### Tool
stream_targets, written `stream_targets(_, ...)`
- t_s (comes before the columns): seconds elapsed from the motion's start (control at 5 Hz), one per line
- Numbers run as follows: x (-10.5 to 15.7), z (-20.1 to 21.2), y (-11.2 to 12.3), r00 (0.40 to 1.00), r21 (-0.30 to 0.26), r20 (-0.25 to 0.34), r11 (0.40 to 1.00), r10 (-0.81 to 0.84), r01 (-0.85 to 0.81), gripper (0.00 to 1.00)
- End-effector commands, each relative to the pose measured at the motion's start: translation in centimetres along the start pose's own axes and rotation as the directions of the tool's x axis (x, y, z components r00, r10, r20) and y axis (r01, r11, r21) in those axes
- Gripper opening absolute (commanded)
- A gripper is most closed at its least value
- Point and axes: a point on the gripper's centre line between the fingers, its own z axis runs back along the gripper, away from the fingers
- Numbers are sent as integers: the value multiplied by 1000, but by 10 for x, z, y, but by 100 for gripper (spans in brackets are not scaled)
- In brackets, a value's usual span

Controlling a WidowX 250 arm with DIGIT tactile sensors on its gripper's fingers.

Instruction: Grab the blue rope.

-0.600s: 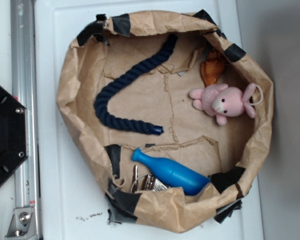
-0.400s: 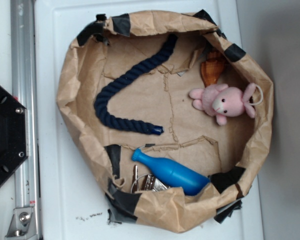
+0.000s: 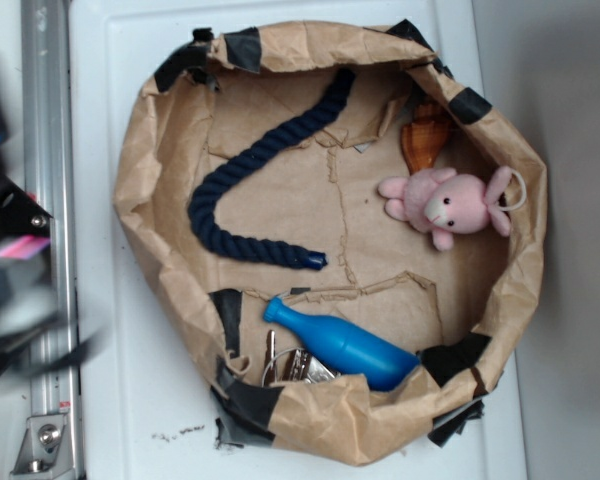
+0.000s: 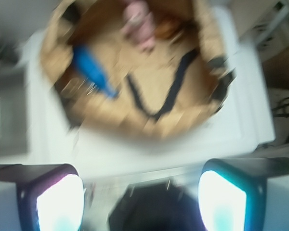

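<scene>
Rope awaits pickup in paper-lined bin.
We see the blue rope (image 3: pixel 242 183) lying curved and untouched; our jaws (image 4: pixel 140 190), spread wide and empty, sit well apart from it.

A dark navy rope (image 3: pixel 242 178) with a shiny bright blue tip lies in a tan paper bowl (image 3: pixel 150 150) patched with black tape. A bright blue bottle (image 3: pixel 342 345), a pink plush bunny (image 3: pixel 447 204) with a white face, and an amber-orange object (image 3: pixel 424 140) share it. The bowl sits on a white tabletop (image 3: pixel 130 400) beside a grey metal rail (image 3: pixel 46 120)
</scene>
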Motion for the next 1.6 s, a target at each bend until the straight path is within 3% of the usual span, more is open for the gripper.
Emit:
stream_targets(0.0, 71, -80, -3, 998, 231, 1, 971, 68, -67, 100)
stream_targets(0.2, 71, -132, -27, 995, 132, -91, 991, 32, -20, 100)
stream_targets(0.4, 56, -165, -60, 991, 84, -97, 992, -90, 99, 100)
stream_targets(0.6, 38, -181, -56, 986, 48, -146, 995, -79, 86, 100)
stream_targets(0.8, 25, -185, -22, 990, 77, -141, 997, -8, 19, 100)
stream_targets(1.0, 18, -180, -4, 995, 72, -99, 997, 22, -14, 100)
stream_targets(1.4, 8, -163, -5, 998, 85, -69, 996, -7, 13, 100)
